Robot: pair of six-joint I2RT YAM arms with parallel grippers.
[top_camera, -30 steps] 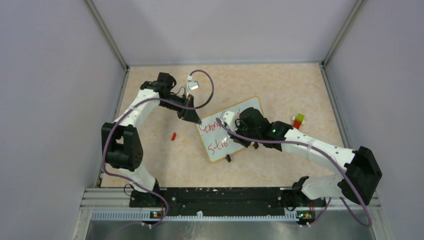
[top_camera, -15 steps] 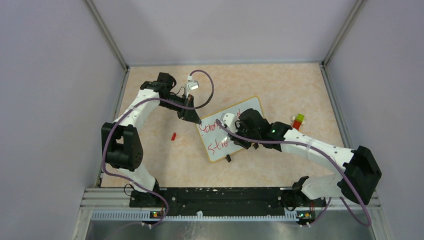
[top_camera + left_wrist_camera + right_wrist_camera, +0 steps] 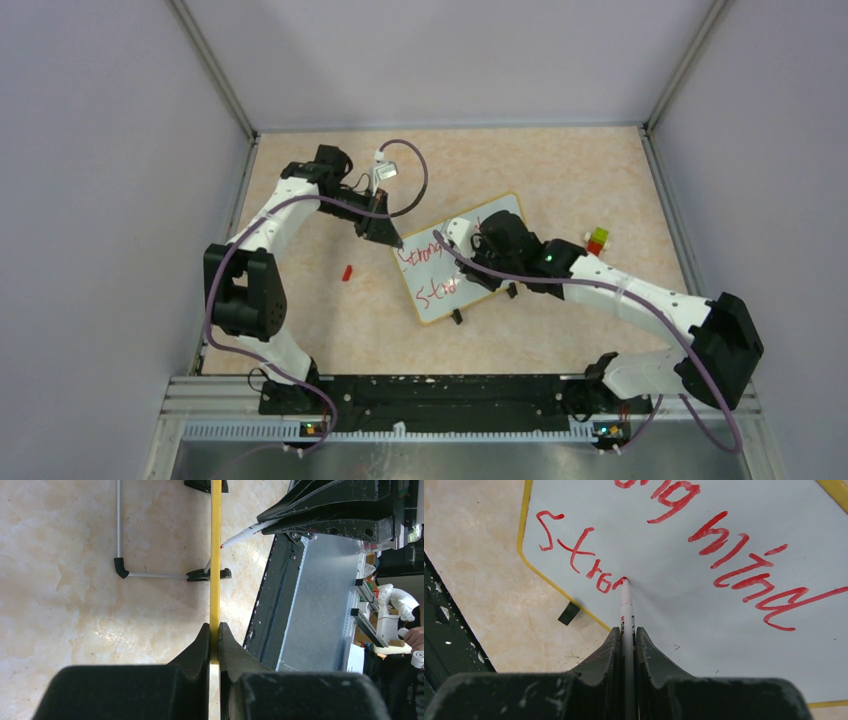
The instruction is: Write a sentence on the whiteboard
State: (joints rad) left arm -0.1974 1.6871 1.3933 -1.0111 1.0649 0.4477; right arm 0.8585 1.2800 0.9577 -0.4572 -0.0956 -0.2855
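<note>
The whiteboard (image 3: 505, 218) lies tilted on the table, white with a yellow rim; its face fills the right wrist view (image 3: 704, 630). The sentence (image 3: 425, 252) is red handwriting: "Strong mind" on one line, "Stro" on the second (image 3: 579, 555). My right gripper (image 3: 628, 634) is shut on a white marker (image 3: 626, 605) whose red tip touches the board just after the "o". My left gripper (image 3: 214, 630) is shut on the board's yellow rim (image 3: 215, 555) at its far left corner (image 3: 397, 243).
A small red marker cap (image 3: 347, 271) lies on the table left of the board. A red, yellow and green block (image 3: 596, 240) sits right of the board. Black clip feet (image 3: 206, 574) stick out from the board's near edge. Grey walls enclose the table.
My right gripper has moved the marker rightward along the second line, adding letters after "St". My left gripper has kept still on the rim.
</note>
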